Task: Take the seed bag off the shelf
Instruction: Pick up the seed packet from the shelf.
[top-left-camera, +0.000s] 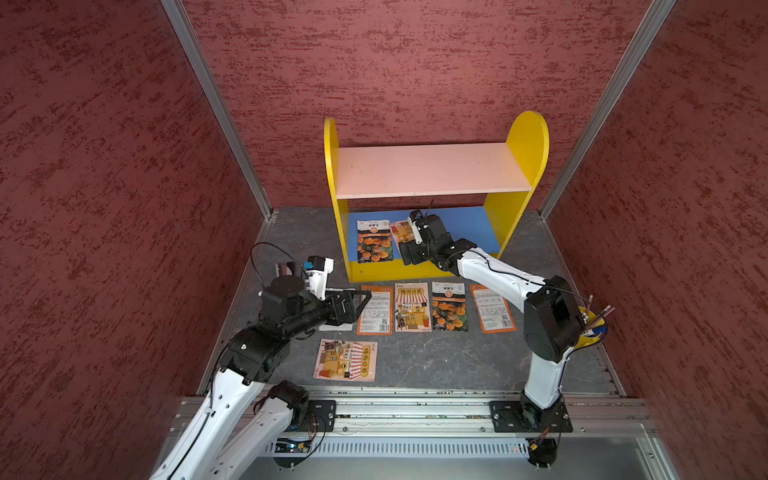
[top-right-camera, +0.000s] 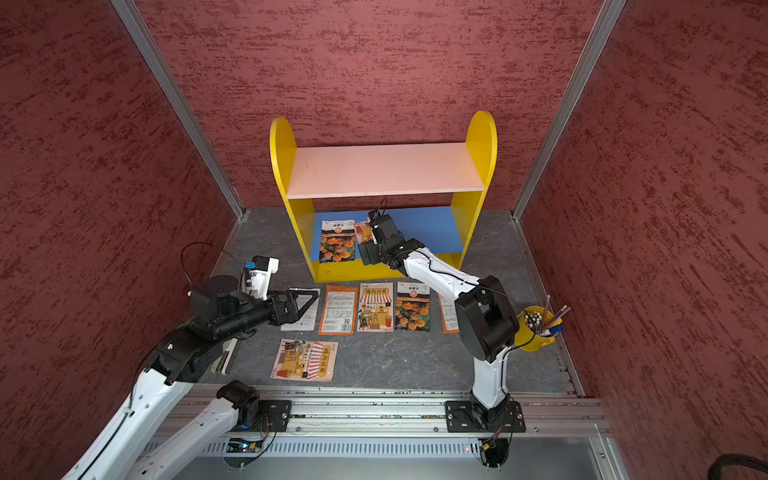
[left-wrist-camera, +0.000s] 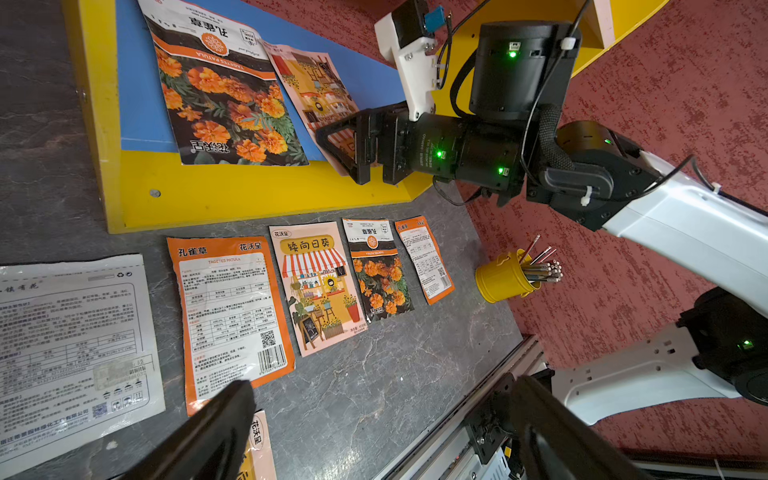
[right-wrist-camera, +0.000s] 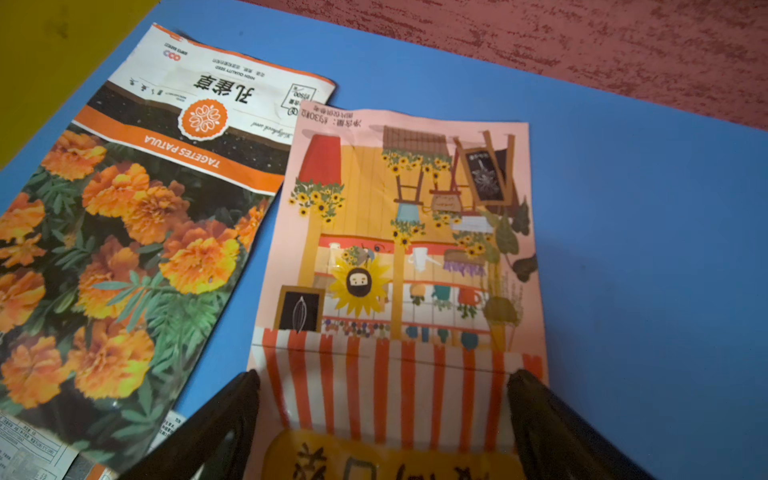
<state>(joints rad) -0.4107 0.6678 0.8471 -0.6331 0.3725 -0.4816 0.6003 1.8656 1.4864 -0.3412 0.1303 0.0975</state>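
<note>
The yellow round-sided shelf (top-left-camera: 528, 141) is open at the front and back: its pale pink upper board (top-left-camera: 428, 168) roofs the blue lower board (top-left-camera: 473, 228), and yellow panels wall both ends. The right hand (right-wrist-camera: 382, 374) fills the middle of that gap, while the board's right half lies bare. On the grey tabletop (top-left-camera: 436, 361), flat seed packets (top-left-camera: 449, 305) line the front, and a yellow pencil cup (top-right-camera: 534, 330) stands at the right.

The left arm (top-left-camera: 226, 397) is folded low, forearm level, wrist turned inward; the left gripper (top-left-camera: 360, 302) points toward the robot's right, jaws spread wide; the right arm (top-left-camera: 494, 270) stretches forward and inward, wrist bent down; the right gripper (top-left-camera: 409, 254) sits low, its fingers (right-wrist-camera: 224, 419) wide apart.
</note>
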